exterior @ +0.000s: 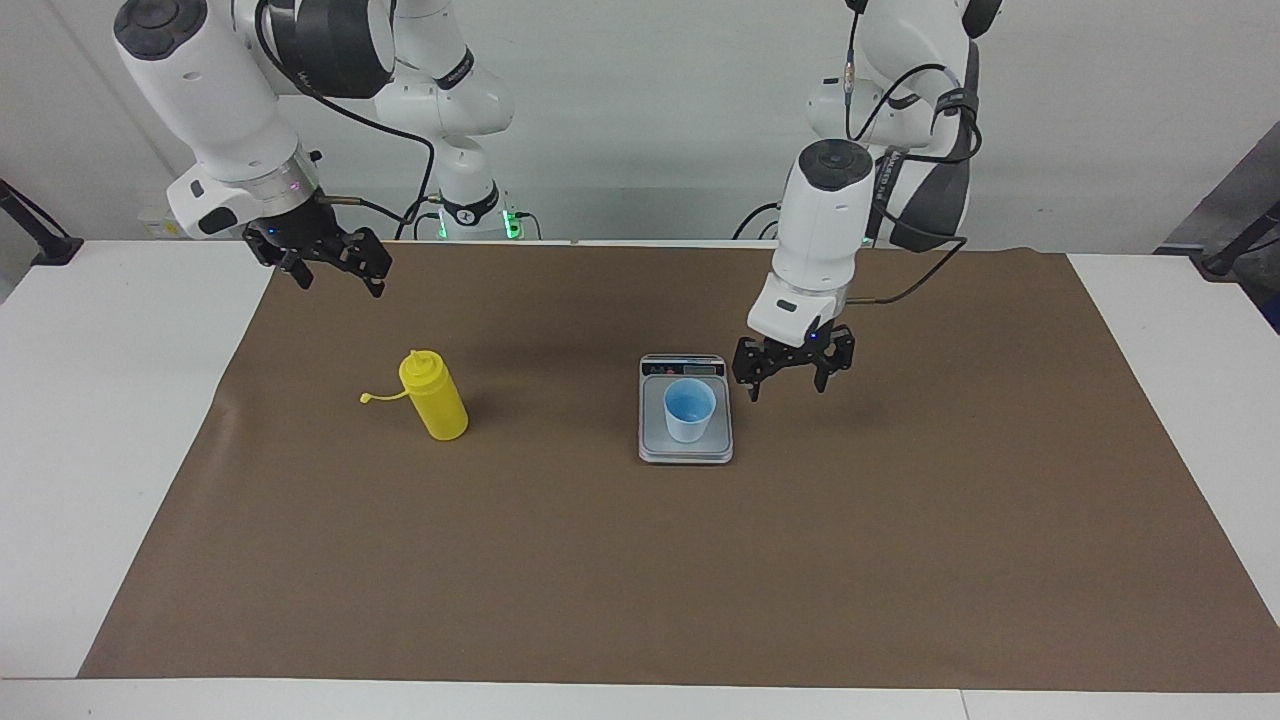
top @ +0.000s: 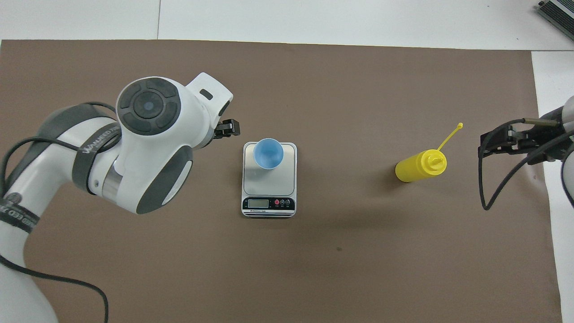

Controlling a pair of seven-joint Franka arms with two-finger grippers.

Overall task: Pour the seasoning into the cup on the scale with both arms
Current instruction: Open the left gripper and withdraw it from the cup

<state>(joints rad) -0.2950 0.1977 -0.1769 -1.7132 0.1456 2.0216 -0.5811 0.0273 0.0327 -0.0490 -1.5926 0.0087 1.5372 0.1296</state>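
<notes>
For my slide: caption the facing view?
Light blue plastic cup on silver-grey scale; open left gripper beside it.
</notes>
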